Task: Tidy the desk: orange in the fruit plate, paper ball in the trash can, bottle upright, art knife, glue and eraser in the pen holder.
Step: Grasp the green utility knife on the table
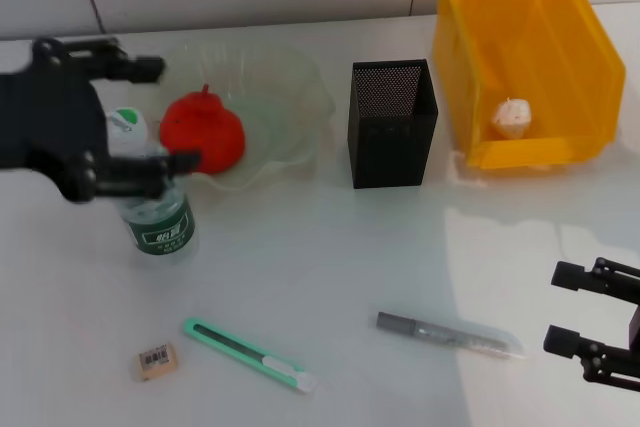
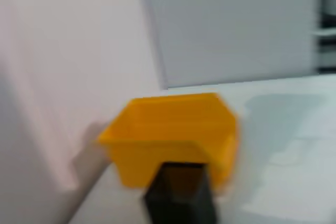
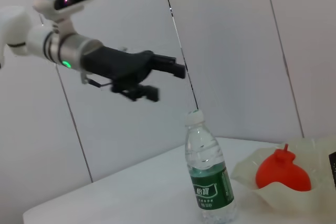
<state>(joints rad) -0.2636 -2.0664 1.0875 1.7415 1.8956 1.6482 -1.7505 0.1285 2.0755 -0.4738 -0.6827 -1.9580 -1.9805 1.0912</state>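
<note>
White desk with a pale wall behind it; two grippers, one of each item.

One trash can, back right, close to the far desk edge; one paper ball lies inside it on the floor of the bin. One fruit plate, back left-centre, with one orange sitting in it at the near-left rim. One pen holder stands between plate and bin, apart from both, nothing seen sticking out. One bottle stands upright just in front of the plate, cap up.

Left gripper hangs above the bottle with its fingers spread, holding nothing; the right wrist view shows it clear above the cap. Right gripper sits low at the near right edge, fingers apart, holding nothing.

On the front strip, well apart from each other: one grey glue stick, right of centre; one green art knife, left of centre; one eraser, far left near the front edge. Wide bare desk runs across the middle, between the front items and the back row.
</note>
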